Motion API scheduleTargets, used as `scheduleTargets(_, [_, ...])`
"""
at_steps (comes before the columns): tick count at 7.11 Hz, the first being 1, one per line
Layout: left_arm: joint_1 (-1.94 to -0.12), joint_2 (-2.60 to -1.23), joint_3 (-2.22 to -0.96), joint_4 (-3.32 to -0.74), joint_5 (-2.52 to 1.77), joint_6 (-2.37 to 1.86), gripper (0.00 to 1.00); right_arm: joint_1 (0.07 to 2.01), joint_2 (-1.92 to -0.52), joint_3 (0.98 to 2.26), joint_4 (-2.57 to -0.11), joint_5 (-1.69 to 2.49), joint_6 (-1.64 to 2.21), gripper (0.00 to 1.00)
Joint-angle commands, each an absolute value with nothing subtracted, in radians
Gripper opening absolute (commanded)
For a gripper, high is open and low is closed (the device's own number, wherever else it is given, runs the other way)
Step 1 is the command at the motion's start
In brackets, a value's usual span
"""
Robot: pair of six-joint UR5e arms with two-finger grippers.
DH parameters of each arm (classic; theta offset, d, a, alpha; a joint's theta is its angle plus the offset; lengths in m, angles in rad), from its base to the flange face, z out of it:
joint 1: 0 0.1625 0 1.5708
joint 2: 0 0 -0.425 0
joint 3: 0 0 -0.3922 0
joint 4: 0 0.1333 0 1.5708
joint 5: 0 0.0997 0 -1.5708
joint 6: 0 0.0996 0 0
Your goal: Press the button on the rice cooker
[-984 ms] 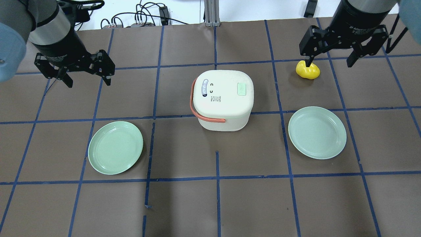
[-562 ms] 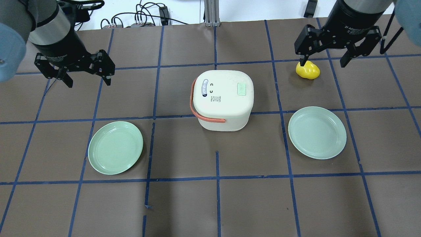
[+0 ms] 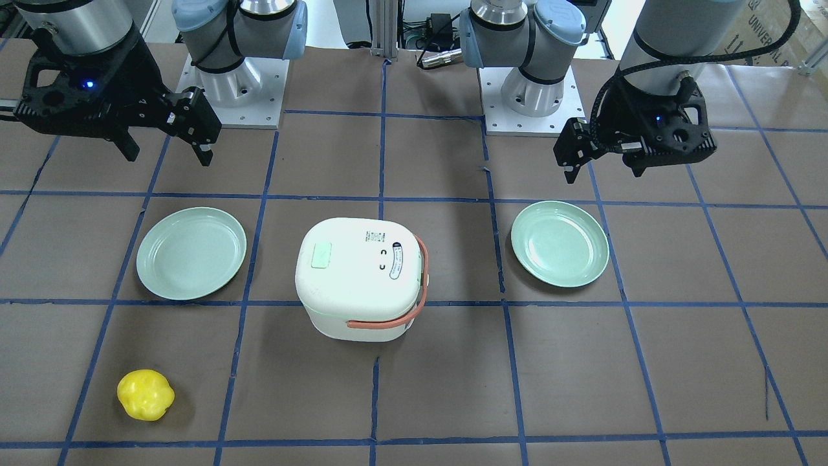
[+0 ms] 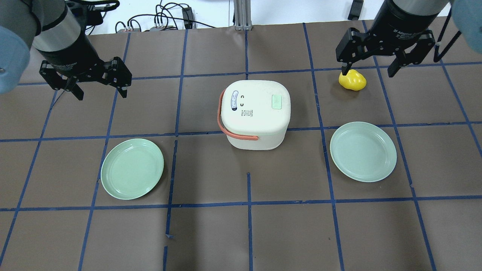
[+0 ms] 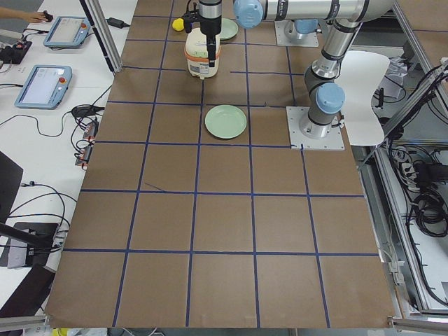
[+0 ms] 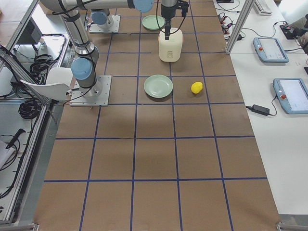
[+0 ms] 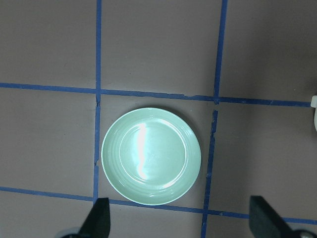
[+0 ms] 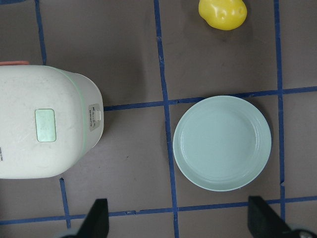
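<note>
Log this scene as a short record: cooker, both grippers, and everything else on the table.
rice cooker: white, lid closed, mid-table
orange handle: on the left arm's side
green lid panel: on top, toward the right arm's side
left gripper: open, empty, hovering clear of the cooker
right gripper: open, empty, hovering clear of the cooker
left plate: green, empty
right plate: green, empty
yellow object: on the table beyond the right plate

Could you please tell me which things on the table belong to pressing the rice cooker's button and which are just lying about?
For the job: rice cooker; pale green rectangle on its lid, probably the button.
Lying about: green plate on the robot's left; green plate on its right; yellow lumpy object.
</note>
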State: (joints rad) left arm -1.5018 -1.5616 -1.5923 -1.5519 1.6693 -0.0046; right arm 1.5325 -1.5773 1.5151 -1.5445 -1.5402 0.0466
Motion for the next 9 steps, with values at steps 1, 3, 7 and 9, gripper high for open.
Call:
scheduleTargets(1, [-1.502, -1.562, -1.592, -1.551, 1.671, -0.005, 1.00, 1.532, -1.580, 1.520, -1.543, -1.540, 0.045, 1.00])
scheduleTargets(3, [-1.502, -1.562, -1.592, -1.551, 1.669, -0.005, 1.00, 1.532, -1.578, 1.534, -1.546, -1.539, 0.037, 1.00])
scheduleTargets(7, [-1.502, -1.562, -1.592, -1.551, 1.669, -0.005, 1.00, 1.534, -1.577, 1.528, -1.566, -1.539, 0.046, 1.00])
scheduleTargets(9, [-1.502, -1.562, -1.592, -1.551, 1.670, -0.005, 1.00, 1.601, -1.554, 1.520, -1.620, -1.488, 0.107, 0.76])
